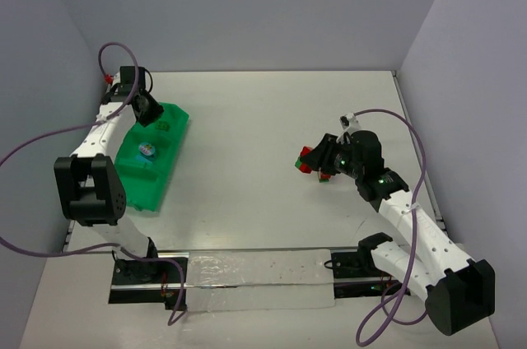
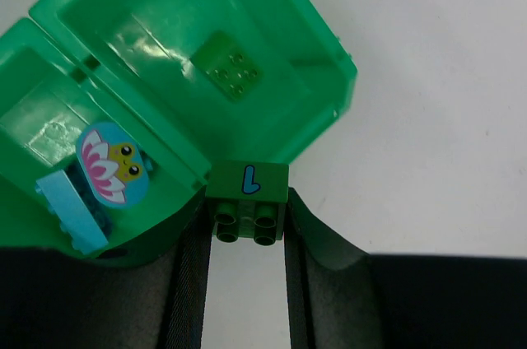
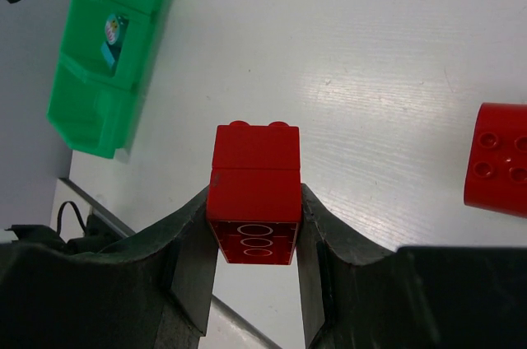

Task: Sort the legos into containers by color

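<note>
In the upper left of the top view, the left gripper (image 1: 148,110) hangs over the far end of the green tray (image 1: 156,180), which lies on the white table (image 1: 263,118) along its left side. In the left wrist view, its fingers (image 2: 191,283) are pinching a green brick (image 2: 247,188) marked with a blue "1", studs facing the camera. The brick sits low in the frame at the rim of the tray's end compartment, and I cannot tell whether it touches that rim. A flat green brick (image 2: 230,72) lies in the middle of that compartment's floor. In the next compartment, at the left of the frame, a teal brick (image 2: 114,164) carries a round frog-and-waterlily sticker, with a light blue brick (image 2: 70,213) touching it. In the right half of the top view, well apart from the tray, the right gripper (image 1: 317,164) is raised over the table. The right wrist view shows it clamped on a red brick (image 3: 254,176), whose studs point away and whose ringed underside faces the camera. A second red brick (image 3: 498,160) lies on the table at the right edge of that frame, apart from the fingers.
</note>
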### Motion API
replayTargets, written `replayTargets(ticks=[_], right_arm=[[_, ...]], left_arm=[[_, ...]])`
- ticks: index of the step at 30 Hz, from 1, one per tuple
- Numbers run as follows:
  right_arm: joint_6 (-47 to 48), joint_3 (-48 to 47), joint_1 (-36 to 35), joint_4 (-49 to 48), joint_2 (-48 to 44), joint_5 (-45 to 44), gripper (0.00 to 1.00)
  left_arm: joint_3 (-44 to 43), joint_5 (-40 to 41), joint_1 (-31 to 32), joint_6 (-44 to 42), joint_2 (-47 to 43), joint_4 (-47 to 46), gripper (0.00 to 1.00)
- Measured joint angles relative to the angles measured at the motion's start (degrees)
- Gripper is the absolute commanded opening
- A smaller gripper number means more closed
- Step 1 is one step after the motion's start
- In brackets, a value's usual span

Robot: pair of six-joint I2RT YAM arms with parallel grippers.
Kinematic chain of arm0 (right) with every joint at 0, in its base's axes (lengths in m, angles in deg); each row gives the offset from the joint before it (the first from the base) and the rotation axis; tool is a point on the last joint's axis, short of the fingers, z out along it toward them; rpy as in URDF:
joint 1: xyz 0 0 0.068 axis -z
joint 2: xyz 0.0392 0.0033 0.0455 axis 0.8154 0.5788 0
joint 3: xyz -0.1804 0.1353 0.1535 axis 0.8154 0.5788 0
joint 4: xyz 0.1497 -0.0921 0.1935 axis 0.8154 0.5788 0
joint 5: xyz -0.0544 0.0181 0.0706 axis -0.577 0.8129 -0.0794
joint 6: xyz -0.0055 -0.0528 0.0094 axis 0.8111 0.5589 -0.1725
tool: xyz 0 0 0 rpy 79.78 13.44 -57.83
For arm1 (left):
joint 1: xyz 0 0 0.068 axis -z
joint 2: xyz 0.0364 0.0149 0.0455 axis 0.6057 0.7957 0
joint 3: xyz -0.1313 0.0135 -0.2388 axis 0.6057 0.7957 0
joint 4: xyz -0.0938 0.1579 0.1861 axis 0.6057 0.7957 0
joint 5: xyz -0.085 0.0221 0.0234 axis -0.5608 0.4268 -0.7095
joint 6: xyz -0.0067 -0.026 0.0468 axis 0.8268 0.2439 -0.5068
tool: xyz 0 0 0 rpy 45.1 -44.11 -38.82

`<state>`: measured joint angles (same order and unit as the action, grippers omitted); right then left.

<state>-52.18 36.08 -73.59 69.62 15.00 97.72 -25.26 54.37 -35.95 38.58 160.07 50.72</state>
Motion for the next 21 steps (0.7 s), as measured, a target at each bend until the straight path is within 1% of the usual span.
replayTargets(ticks=[1,4,5,6,7,8,9,10,11,13,17,19,21], right_arm=[[0.2,0.0,0.0,0.2,0.0,-0.2,0.09],[0.7,0.0,0.0,0.5,0.0,-0.5,0.1],[0.8,0.0,0.0,0.5,0.0,-0.6,0.1],[0.9,0.0,0.0,0.6,0.0,-0.6,0.1],[1.0,0.0,0.0,0.7,0.0,-0.6,0.1],[1.1,0.0,0.0,0.7,0.0,-0.6,0.1],[1.2,0.0,0.0,0.7,0.0,-0.6,0.11],[1.2,0.0,0.0,0.7,0.0,-0.6,0.11],[1.2,0.0,0.0,0.7,0.0,-0.6,0.11],[1.3,0.0,0.0,0.7,0.0,-0.6,0.11],[1.7,0.0,0.0,0.7,0.0,-0.3,0.12],[2.2,0.0,0.0,0.7,0.0,0.6,0.13],[3.1,0.0,0.0,0.3,-0.1,3.0,0.14]], left_arm=[[-0.8,0.9,-0.3,0.2,1.2,0.1,0.13],[-3.0,3.8,-0.3,0.6,4.2,0.7,0.2],[-3.7,4.6,-0.3,0.8,5.2,0.8,0.24],[-4.4,5.1,-0.3,0.9,6.2,0.8,0.34],[-4.9,5.6,-0.3,1.1,7.0,0.9,0.58],[-5.5,6.1,-0.3,1.2,7.9,1.0,0.67],[-6.0,6.5,-0.3,1.3,8.6,1.2,0.74],[-6.5,7.0,-0.3,1.6,9.3,1.4,0.84],[-6.8,7.4,-0.3,1.6,9.8,1.7,0.9],[-7.2,8.0,-0.3,1.8,10.2,2.2,0.94],[-6.9,8.6,0.5,1.7,9.0,2.3,0.94],[-5.4,9.4,2.1,1.7,6.4,2.3,0.94],[-2.8,9.4,4.9,1.3,1.6,2.2,0.93]])
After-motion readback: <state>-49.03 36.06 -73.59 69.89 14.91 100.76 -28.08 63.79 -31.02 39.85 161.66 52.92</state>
